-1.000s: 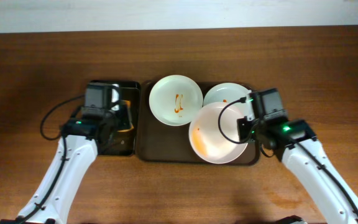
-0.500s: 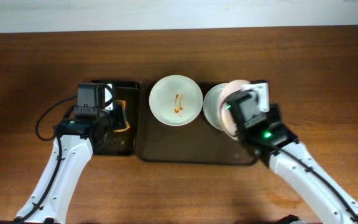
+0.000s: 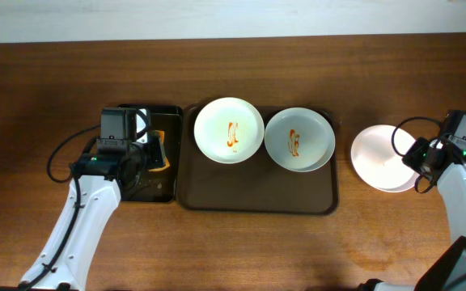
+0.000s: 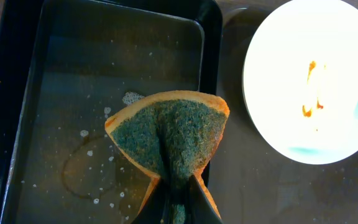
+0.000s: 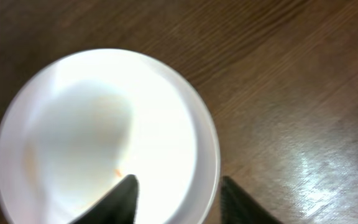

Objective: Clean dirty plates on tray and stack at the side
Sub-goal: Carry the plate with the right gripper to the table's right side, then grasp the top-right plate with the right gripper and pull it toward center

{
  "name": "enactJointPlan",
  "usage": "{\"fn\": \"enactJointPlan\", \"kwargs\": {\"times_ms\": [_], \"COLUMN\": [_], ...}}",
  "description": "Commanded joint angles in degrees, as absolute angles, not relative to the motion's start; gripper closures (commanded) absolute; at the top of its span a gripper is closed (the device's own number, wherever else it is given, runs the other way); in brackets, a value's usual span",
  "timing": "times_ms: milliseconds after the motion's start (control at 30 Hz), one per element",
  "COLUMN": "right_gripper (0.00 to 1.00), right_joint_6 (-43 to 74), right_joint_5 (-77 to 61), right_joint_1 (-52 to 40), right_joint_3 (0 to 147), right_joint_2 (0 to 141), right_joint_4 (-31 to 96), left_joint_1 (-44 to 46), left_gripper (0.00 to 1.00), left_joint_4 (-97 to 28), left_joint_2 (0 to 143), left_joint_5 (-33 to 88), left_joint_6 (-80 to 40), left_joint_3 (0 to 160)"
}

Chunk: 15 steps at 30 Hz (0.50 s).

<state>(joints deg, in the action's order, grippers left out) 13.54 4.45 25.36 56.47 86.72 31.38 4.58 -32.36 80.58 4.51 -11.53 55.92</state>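
Note:
The dark brown tray holds two sauce-smeared plates: a white plate on the left and a pale green-grey plate on the right. The third plate, white and almost clean, lies on the table right of the tray. My right gripper is open and straddles its right rim, one finger inside and one outside; the plate shows a faint orange trace. My left gripper is shut on a green-and-orange sponge, held over the small black tray.
The narrow black tray with a film of soapy water sits against the brown tray's left side. The white smeared plate lies just right of the sponge. Bare wooden table surrounds the trays.
My right arm carried the white plate off the tray to the table on the right, uncovering the green-grey plate. The left gripper shifted slightly left with the sponge.

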Motion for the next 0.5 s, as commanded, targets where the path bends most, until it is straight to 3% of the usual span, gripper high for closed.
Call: {"fn": "enactJointPlan", "kwargs": {"times_ms": [0, 67, 133, 200, 267, 467], "right_gripper": [0.55, 0.56, 0.47, 0.46, 0.45, 0.43], "right_joint_6": [11.94, 7.03, -0.64, -7.29, -8.36, -8.56], "right_joint_5": [-20.1, -31.29, -27.27, -24.77, -19.0, -17.23], "right_joint_1": [24.64, 20.69, 9.39, -0.16, -8.25, -16.51], "right_joint_3": [60.36, 63.86, 72.03, 76.31, 79.64, 85.84], "right_joint_2": [84.66, 84.66, 84.79, 86.46, 90.98, 108.53], "right_joint_4": [31.18, 33.39, 42.26, 45.56, 43.57, 32.64], "left_joint_1": [4.32, 4.32, 4.32, 4.32, 4.32, 4.32], "left_gripper": [1.0, 1.0, 1.0, 1.0, 1.0, 1.0], "left_joint_4": [-32.21, -32.21, -32.21, -32.21, -32.21, -32.21], "left_joint_2": [79.75, 79.75, 79.75, 79.75, 79.75, 79.75], "left_joint_5": [5.15, 5.17, 5.15, 5.15, 5.15, 5.15], "left_joint_6": [-10.59, -10.61, -10.61, -10.61, -10.61, -10.59], "left_joint_3": [55.44, 55.44, 55.44, 55.44, 55.44, 55.44]}}
